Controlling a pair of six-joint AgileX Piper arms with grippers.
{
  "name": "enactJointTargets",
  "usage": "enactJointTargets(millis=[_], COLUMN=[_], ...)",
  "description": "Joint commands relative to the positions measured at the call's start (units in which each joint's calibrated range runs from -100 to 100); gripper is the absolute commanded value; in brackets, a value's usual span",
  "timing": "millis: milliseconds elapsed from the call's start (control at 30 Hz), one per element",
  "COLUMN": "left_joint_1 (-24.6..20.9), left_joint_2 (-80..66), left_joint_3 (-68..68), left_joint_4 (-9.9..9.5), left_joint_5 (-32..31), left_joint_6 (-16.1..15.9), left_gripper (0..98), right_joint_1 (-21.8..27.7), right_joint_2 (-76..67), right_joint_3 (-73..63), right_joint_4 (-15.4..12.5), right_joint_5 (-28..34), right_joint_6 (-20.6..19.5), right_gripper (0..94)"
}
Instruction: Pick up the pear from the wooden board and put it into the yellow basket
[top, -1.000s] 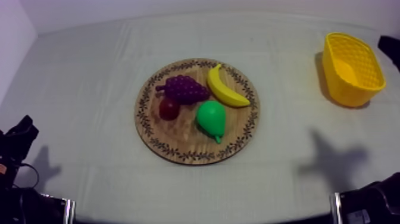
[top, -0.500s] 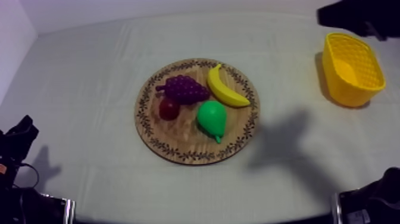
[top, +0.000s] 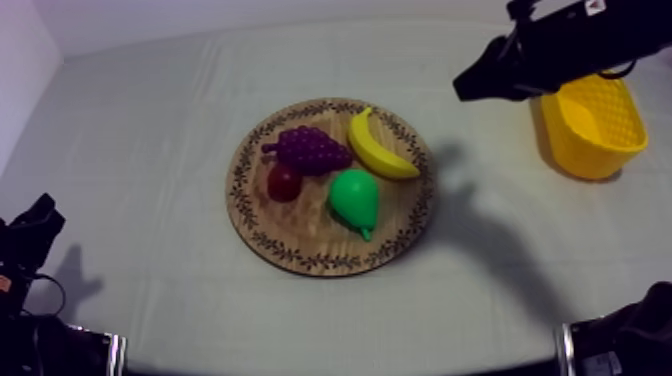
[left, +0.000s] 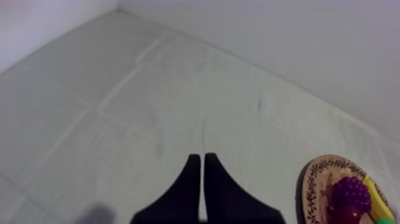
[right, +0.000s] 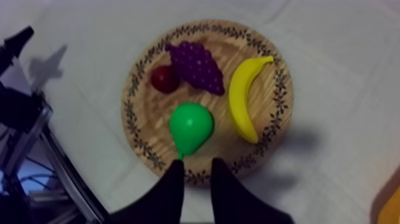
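Left gripper (left: 201, 159): fingers pressed together in a narrow wedge over grey-white cloth (left: 149, 107), well apart from wooden board (left: 318, 179). On board: bunch of grapes (left: 351, 193), small red fruit (left: 344, 213) touching it, banana (left: 374, 199) alongside.

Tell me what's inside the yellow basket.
The yellow basket shows only its own mesh walls and floor, no fruit. The right arm crosses above its far rim, hiding that corner of the inside.

left arm (top: 25, 240): low at its own side, at rest | left gripper (left: 199, 156): fingers pressed together in a narrow wedge, nothing held | right arm (top: 580, 35): stretched in from upper right, raised | right gripper (top: 466, 88): fingers slightly apart, nothing between them
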Motion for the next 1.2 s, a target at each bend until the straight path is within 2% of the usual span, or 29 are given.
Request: enactJointTargets(millis=[0,100,300,467,600,733,1167], left_joint_1=[0.0,0.0,0.0,0.0,0.0,0.0,0.0], left_joint_2=[0.0,0.0,0.0,0.0,0.0,0.0,0.0], left_joint_3=[0.0,0.0,0.0,0.0,0.0,0.1,0.1], left_joint_4=[0.0,0.0,0.0,0.0,0.0,0.0,0.0], left_joint_5=[0.0,0.0,0.0,0.0,0.0,0.0,0.0], left_joint_6=[0.0,0.0,0.0,0.0,0.0,0.0,0.0], left_gripper=[0.1,0.1,0.1,0.1,0.1,0.1,0.1], right_joint_1=[-0.1,-0.1,0.5,-0.5,-2.4,-4.0,-8.9], right_joint_2=[0.5,0.9,1.6,2.1,3.2,4.1,9.1], right_joint_3=[0.8,2.1,4.2,4.4,4.0,4.1,6.3], right_joint_4=[-0.5,-0.7,0.3,1.2,2.5,3.4,6.0], right_joint_5=[2.2,4.3,6.8,8.7,8.7,6.7,-4.3], right_joint_6=[2.3,5.1,10.0,10.7,9.6,7.6,0.1], right_gripper=[23.1,31.6,54.2,71.9,82.3,87.1,88.2])
